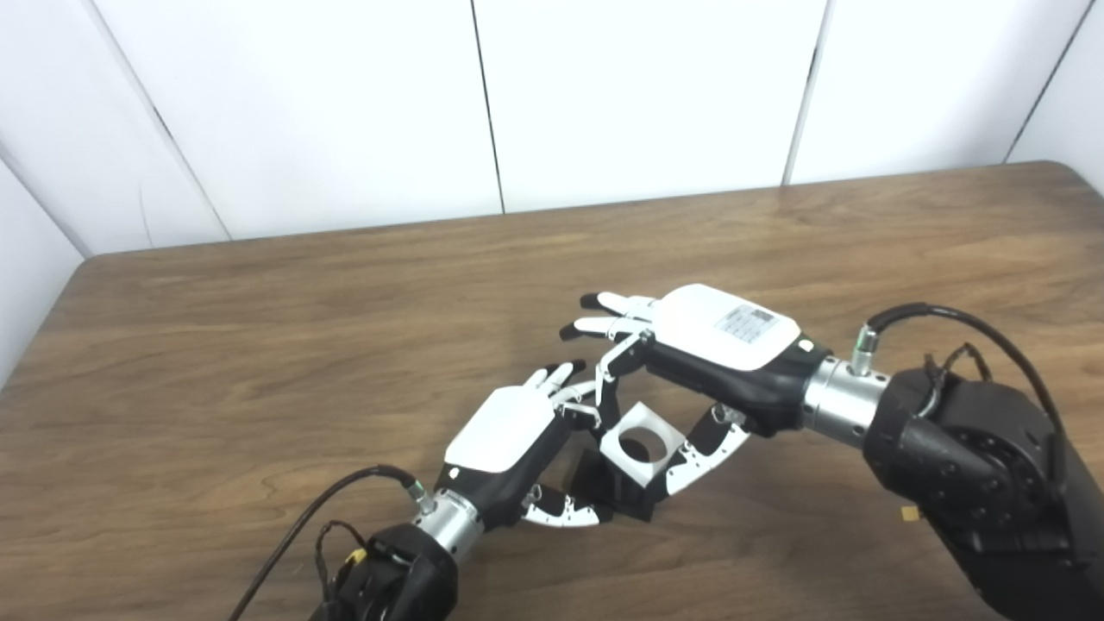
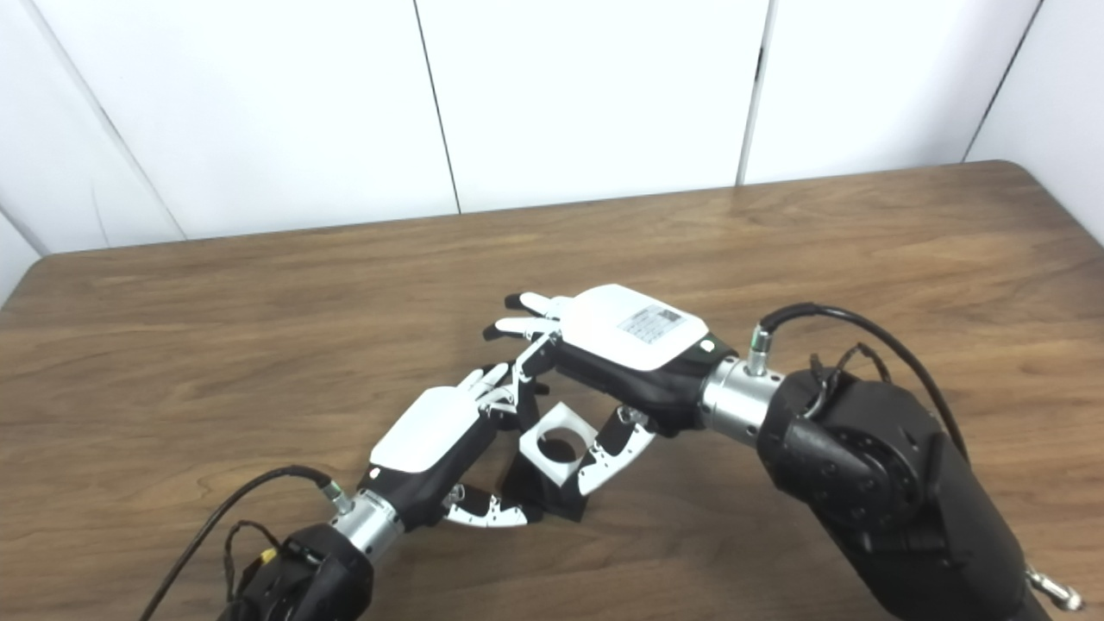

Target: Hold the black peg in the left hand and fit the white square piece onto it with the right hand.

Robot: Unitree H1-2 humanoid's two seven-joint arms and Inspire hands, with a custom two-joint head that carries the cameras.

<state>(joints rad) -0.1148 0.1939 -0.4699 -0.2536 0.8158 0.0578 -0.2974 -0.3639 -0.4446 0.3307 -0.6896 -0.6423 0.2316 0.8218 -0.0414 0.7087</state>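
My left hand [image 1: 509, 431] is around the black peg [image 1: 619, 493], thumb in front of its base and fingers behind it. The white square piece [image 1: 638, 442], with a round hole in its top, is held over the black peg [image 2: 545, 498], and dark shows inside the hole. From above and to the right, my right hand [image 1: 716, 338] pinches the white square piece [image 2: 559, 448]: the thumb presses its right side and a bent finger comes down at its far left side. That hand's other fingers stretch out flat to the left. Both hands [image 2: 431, 440] [image 2: 634, 343] hover close above the table.
The brown wooden table [image 1: 259, 345] fills the view, with its far edge against white wall panels [image 1: 638, 95]. Cables loop off both forearms near the bottom edge.
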